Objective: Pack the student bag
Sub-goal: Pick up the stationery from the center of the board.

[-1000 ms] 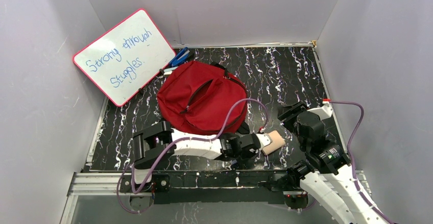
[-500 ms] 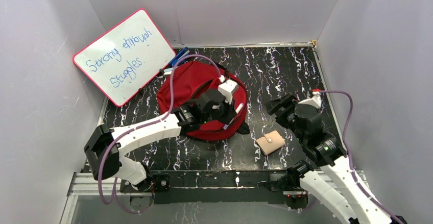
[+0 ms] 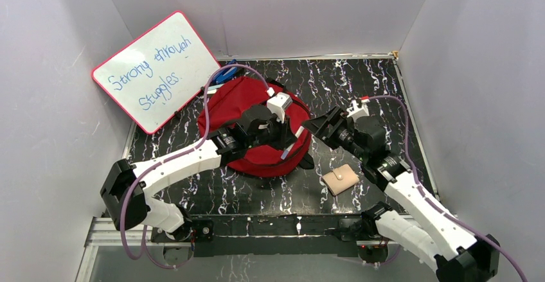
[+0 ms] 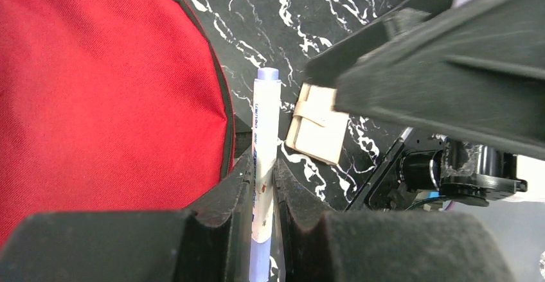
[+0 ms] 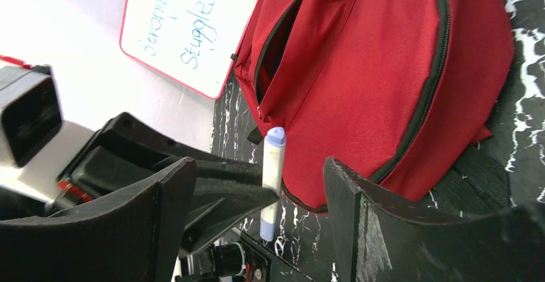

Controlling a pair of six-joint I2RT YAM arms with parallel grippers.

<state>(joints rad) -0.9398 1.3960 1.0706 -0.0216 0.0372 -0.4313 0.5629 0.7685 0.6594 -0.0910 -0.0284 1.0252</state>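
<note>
Two items at least are not yet packed into the bag [image 3: 226,110], which lies just under the left gripper [image 4: 263,185], one pocket unzipped. That gripper pinches a pen [image 4: 265,134] above the bag's edge. Facing it, the right gripper [image 3: 319,126] is spread and empty. A wallet [image 3: 340,180] lies loose back beside its arm.

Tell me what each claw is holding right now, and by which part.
Left claw pinches the white pen mid-barrel. Right claw is open, holding nothing.
</note>
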